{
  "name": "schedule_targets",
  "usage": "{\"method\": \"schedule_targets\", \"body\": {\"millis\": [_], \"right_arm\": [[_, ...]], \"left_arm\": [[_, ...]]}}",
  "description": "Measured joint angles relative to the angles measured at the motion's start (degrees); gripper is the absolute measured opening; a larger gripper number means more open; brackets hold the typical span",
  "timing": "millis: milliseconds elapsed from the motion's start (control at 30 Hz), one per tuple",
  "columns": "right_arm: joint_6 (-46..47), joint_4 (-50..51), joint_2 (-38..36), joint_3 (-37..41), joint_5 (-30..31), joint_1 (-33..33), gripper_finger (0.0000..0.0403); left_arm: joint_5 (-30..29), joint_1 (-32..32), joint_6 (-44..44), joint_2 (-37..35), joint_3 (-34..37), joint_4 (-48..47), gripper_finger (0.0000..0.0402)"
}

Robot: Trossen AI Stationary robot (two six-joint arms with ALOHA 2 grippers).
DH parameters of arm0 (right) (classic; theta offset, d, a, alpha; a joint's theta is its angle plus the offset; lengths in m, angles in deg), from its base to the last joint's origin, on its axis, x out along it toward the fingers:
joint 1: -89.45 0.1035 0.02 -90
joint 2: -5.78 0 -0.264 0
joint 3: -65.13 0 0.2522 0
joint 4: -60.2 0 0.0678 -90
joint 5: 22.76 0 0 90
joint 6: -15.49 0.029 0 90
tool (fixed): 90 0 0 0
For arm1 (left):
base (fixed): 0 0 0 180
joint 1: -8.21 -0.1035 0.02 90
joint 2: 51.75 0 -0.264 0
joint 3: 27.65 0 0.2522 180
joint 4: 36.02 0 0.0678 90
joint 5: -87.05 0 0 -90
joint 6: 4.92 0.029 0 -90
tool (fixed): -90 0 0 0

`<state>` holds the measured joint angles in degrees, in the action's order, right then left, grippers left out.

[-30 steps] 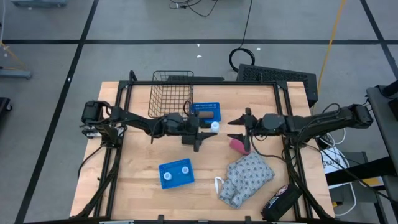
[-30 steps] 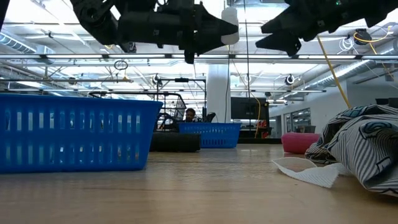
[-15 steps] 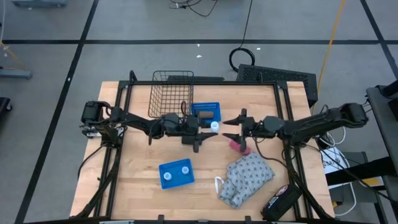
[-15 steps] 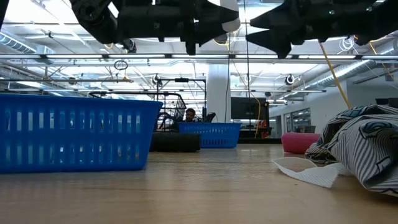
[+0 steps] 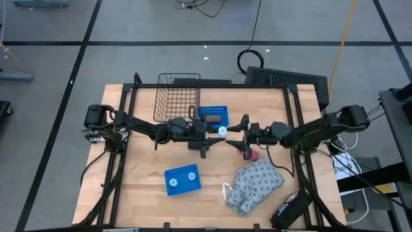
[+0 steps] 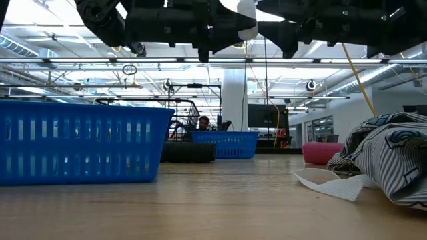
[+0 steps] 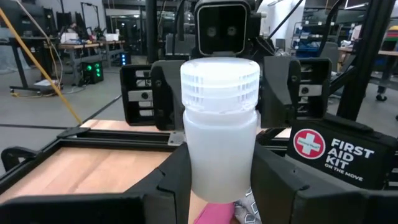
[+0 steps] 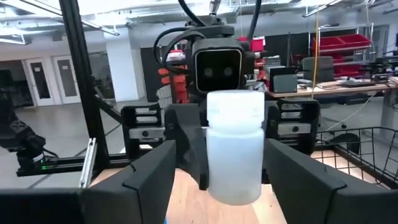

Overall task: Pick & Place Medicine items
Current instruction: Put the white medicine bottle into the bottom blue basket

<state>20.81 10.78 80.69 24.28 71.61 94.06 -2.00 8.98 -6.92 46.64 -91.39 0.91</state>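
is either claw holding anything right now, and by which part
The left claw grips a white bottle by its lower body, cap up. The right claw straddles it, open, not yet gripping.

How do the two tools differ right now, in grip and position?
The left tool is shut on a white bottle, held above the table; the right tool holds nothing. The left tool's fingers clamp the bottle; the right tool's fingers stand open on either side of it. Both face each other mid-table.
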Motion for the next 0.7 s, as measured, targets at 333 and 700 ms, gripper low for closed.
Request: {"method": "schedule_targets", "body": {"millis": [333, 700], "right_arm": [[-0.1, -1.6, 4.9, -2.4, 0.1, -0.5, 0.0213], [-1.8, 3.0, 3.4, -2.8, 0.3, -0.7, 0.0152]], "left_arm": [[0.0, 0.1, -0.8, 4.1, -1.3, 0.5, 0.0131], [-0.8, 0.2, 0.9, 4.9, -3.1, 1.4, 0.0131]]}}
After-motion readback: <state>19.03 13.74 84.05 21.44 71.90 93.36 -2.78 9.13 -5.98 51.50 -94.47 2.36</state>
